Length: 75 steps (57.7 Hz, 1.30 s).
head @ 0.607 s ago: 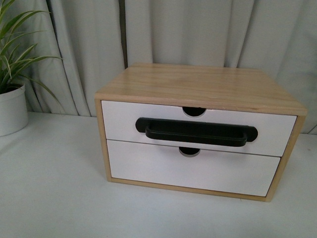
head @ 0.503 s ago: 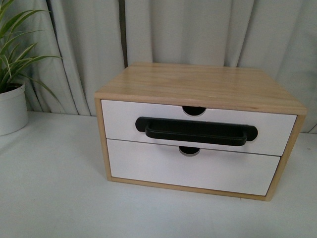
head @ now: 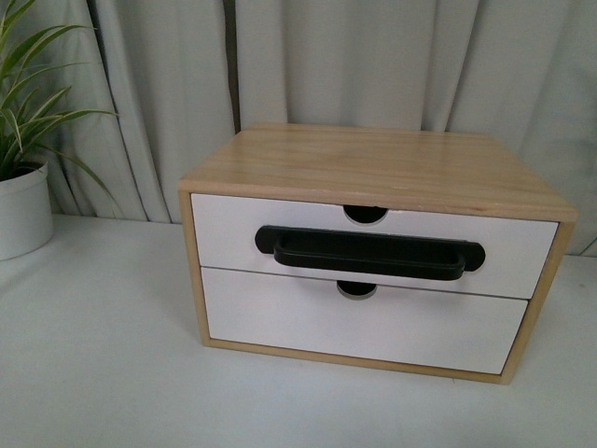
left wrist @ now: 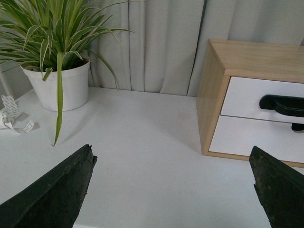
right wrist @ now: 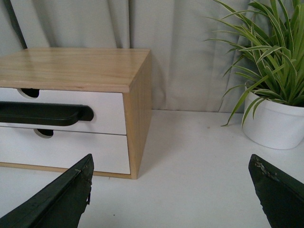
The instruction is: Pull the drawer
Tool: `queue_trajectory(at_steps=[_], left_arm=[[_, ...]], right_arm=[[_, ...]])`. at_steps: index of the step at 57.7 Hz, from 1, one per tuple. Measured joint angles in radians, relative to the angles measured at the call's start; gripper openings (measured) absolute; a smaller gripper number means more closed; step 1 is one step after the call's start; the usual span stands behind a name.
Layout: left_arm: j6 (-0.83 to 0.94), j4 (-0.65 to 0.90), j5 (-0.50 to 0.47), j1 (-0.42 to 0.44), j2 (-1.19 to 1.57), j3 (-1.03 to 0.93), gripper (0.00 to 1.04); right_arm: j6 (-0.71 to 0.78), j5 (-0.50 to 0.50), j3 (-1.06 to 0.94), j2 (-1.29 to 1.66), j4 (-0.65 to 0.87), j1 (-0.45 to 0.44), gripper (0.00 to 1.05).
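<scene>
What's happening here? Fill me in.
Nothing is being handled yet. The upper drawer, with its black bar handle, looks closed in the wooden box on the white table. The left gripper and the right gripper both hang open, away from the box and touching nothing. One potted plant stands to the box's left, a second potted plant to its right.

Box (head: 373,163) on a surface (head: 93,355), with a curtain (head: 373,56) behind it.
The drawer (head: 224,229) fills the box's upper slot, its handle (head: 368,250) across the front; a second drawer front (head: 364,322) sits directly below. One potted plant (head: 20,210) stands left of the box, another plant (right wrist: 275,121) right of it.
</scene>
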<state>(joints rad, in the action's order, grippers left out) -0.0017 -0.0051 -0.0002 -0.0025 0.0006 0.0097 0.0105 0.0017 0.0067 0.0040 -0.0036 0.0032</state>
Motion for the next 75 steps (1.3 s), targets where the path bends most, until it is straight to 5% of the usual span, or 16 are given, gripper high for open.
queue_trajectory(at_steps=[23, 25, 30, 34, 50, 58, 75], left_arm=[[0.0, 0.0, 0.0, 0.0, 0.0, 0.0, 0.99], [0.029, 0.039, -0.086, -0.033, 0.018, -0.002, 0.99], [0.165, 0.219, -0.489, -0.187, 0.108, -0.002, 0.99], [0.271, 0.311, -0.599, -0.253, 0.219, 0.0, 0.99], [0.635, 0.528, -0.112, -0.246, 0.748, 0.172, 0.99], [0.855, 0.494, 0.101, -0.244, 1.03, 0.338, 0.99], [1.143, 0.291, 0.164, -0.304, 1.323, 0.602, 0.99]], right_arm=[[0.001, -0.015, 0.003, 0.007, -0.013, -0.003, 0.96], [0.007, -0.051, 0.024, 0.028, -0.068, -0.004, 0.96], [0.042, -0.106, 0.071, 0.145, -0.147, 0.011, 0.96], [0.084, -0.16, 0.105, 0.233, -0.128, 0.013, 0.96], [0.379, -0.322, 0.314, 0.639, -0.031, 0.076, 0.96], [0.563, -0.35, 0.463, 0.856, -0.073, 0.117, 0.96], [0.811, -0.378, 0.602, 1.088, -0.16, 0.174, 0.96]])
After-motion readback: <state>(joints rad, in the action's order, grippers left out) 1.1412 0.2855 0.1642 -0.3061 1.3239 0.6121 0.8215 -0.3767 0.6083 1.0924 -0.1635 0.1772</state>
